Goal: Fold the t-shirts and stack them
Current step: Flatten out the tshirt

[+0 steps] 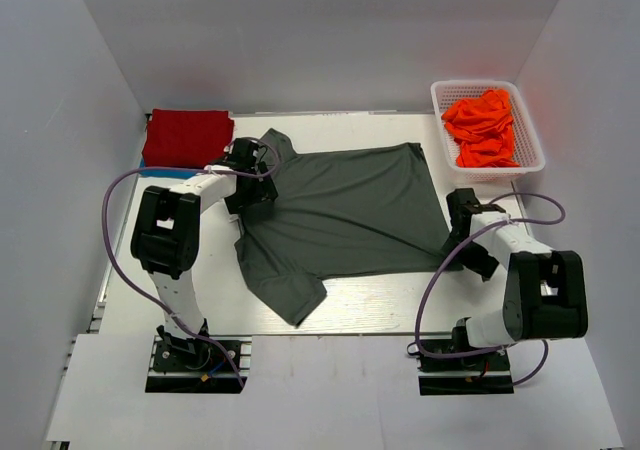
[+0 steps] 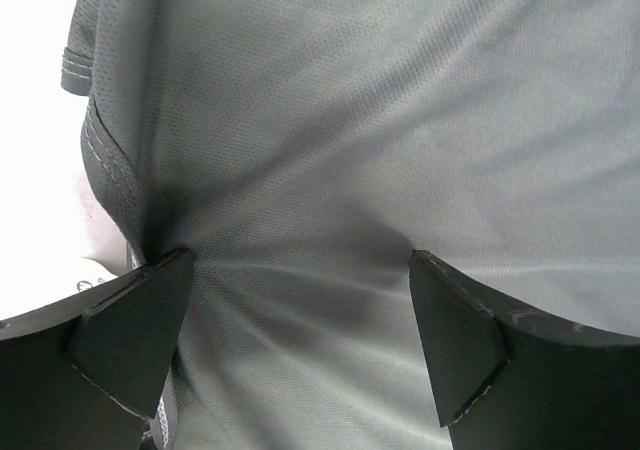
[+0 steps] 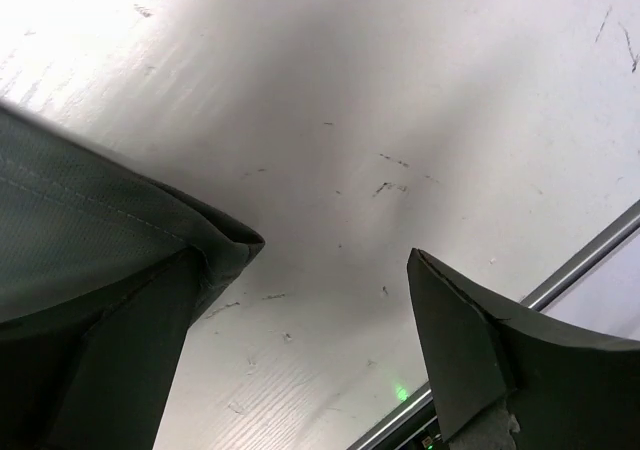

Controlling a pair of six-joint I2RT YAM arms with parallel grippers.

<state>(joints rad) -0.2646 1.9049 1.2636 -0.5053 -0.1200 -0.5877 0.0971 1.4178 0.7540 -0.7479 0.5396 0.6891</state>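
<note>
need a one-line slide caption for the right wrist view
Right tool, open, at a corner of the dark grey t-shirt lying on the scuffed white table.

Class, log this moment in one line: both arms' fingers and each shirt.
left fingers open on grey t-shirt near collar | right fingers open at its hem corner | red t-shirt folded, back left | orange t-shirts in basket

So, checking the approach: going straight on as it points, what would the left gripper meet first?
The dark grey t-shirt; its cloth fills the view ahead of the left gripper, probably very close.
</note>
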